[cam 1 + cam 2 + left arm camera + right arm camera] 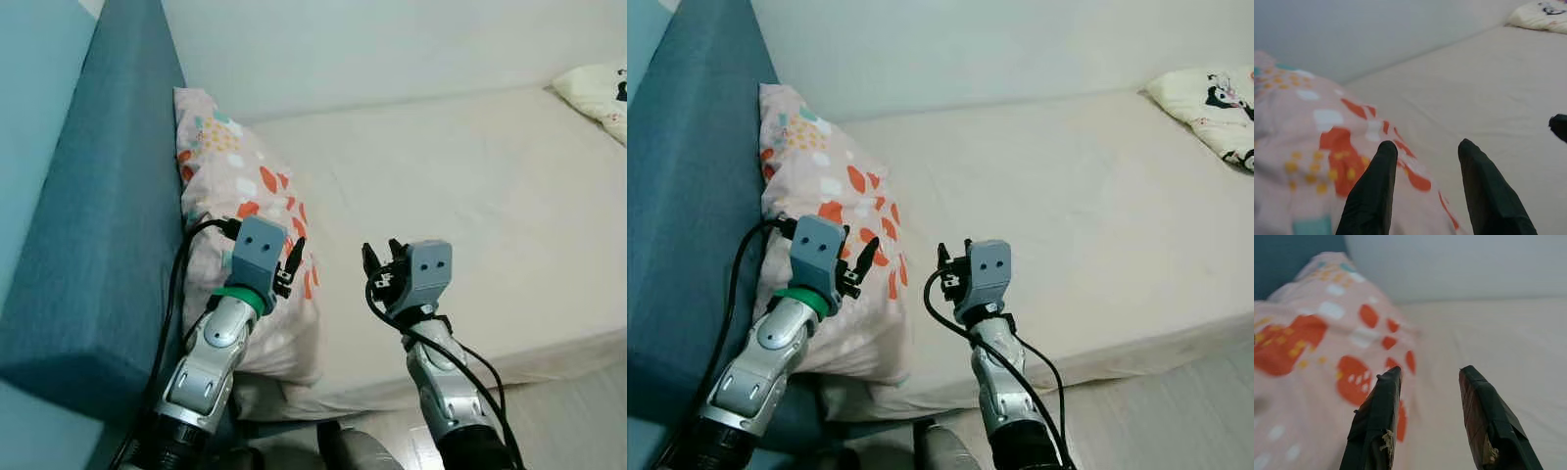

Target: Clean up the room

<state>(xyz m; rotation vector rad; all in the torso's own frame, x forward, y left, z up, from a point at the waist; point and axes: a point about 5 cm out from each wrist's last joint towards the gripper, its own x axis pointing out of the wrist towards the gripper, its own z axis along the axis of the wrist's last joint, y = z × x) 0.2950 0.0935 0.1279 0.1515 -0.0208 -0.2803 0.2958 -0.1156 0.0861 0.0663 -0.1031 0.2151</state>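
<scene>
Pillow (245, 211) with orange spots leans against the blue headboard (88, 215). My left gripper (290, 262) and right gripper (380, 262) hover nearby, both open, empty. I'd pinch opposite edges and lift evenly.

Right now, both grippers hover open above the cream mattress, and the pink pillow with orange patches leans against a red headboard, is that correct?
Not quite: the headboard is blue, as the left eye view shows. The left gripper and right gripper do hover open above the cream mattress, with the pink orange-patched pillow leaning against it.
</scene>
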